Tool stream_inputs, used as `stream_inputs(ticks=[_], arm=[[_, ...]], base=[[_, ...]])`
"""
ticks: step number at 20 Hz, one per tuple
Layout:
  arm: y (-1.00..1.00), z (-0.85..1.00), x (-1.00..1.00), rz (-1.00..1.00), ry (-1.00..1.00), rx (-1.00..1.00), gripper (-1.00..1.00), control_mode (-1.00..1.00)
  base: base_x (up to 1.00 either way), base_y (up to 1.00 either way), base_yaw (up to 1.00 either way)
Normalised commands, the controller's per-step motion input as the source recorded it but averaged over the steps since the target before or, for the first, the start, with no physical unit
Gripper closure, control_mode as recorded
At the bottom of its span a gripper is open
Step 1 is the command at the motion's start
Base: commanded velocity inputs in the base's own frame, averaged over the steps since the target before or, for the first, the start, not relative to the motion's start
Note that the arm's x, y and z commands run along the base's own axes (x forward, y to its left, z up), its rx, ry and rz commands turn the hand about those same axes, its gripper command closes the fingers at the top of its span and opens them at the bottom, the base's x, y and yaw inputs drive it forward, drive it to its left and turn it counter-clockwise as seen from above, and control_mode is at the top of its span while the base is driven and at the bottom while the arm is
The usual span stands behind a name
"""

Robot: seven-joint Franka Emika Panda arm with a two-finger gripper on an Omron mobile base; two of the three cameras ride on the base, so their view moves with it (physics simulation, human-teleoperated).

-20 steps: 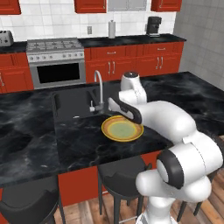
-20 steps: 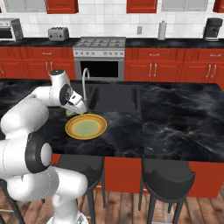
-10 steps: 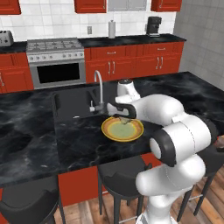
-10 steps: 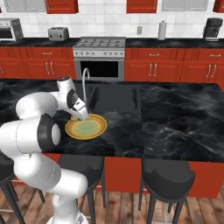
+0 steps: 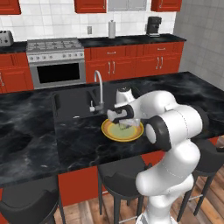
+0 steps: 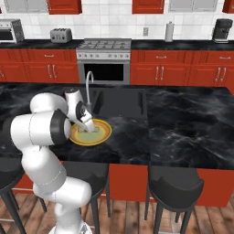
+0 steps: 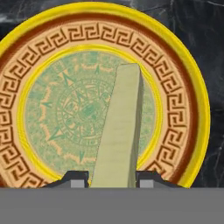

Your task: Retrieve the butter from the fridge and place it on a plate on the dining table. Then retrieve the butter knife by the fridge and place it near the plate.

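Pale yellow butter (image 7: 119, 131) stands clamped between the two dark tips of the hand (image 7: 111, 178), long axis running from 6 toward 12 o'clock in the hand view, straight over the greenish centre of the plate (image 7: 183, 65). Plate sits on the black marble desk (image 5: 39, 131), just at 5 o'clock of the curved tap (image 5: 99, 87) and sink (image 6: 121, 101). Hand (image 5: 124, 124) hangs low over the plate, so a release would likely drop the stick inside the rim. Whether the butter already touches the plate I cannot tell. Knife step not yet begun.
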Motion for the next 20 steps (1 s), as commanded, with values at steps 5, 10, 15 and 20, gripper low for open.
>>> stream_inputs(ticks=[5, 10, 15, 20], arm=[[-0.02, -0.33, 0.11, -0.01, 0.00, 0.02, 1.00, -1.00], [0.00, -0.22, 0.01, 0.00, -0.01, 0.01, 1.00, -1.00], [0.00, -0.14, 0.00, 0.00, -0.02, 0.00, 1.00, -1.00], [0.00, -0.12, 0.00, 0.00, -0.01, 0.00, -1.00, -1.00]], base=[[0.00, 0.00, 0.00], [0.00, 0.00, 0.00], [0.00, 0.00, 0.00], [0.00, 0.00, 0.00]])
